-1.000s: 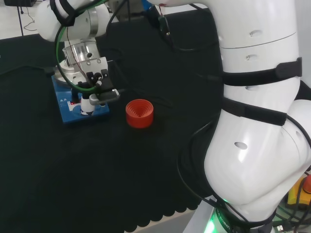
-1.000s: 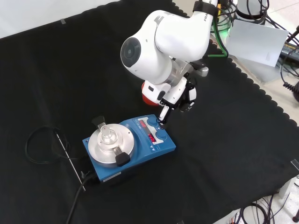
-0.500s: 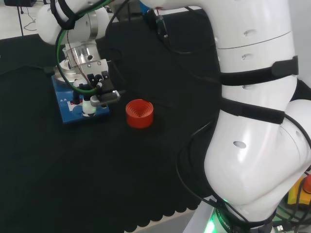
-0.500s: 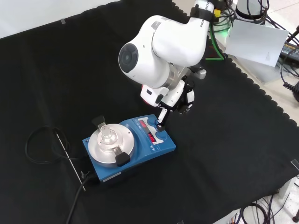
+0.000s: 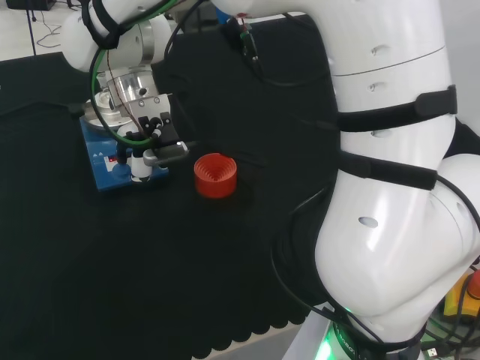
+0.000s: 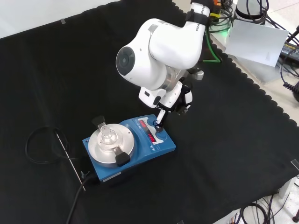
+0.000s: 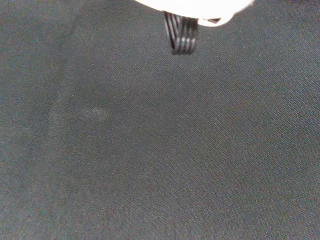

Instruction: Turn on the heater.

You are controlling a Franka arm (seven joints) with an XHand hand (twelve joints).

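Fingertip on the heater's control panel

The blue heater point(image 6: 131, 147) sits on the black counter point(image 6: 224, 154), its round metal plate point(image 6: 109, 143) toward the front view's left and its knobs and red displays at the right end — directly under the hand point(image 6: 174, 97). One of the fingers point(image 6: 160, 120) is extended down at a slant, its tip at or touching a knob; nothing is gripped. A red ribbed ring point(image 5: 215, 175) stands just beside the heater.
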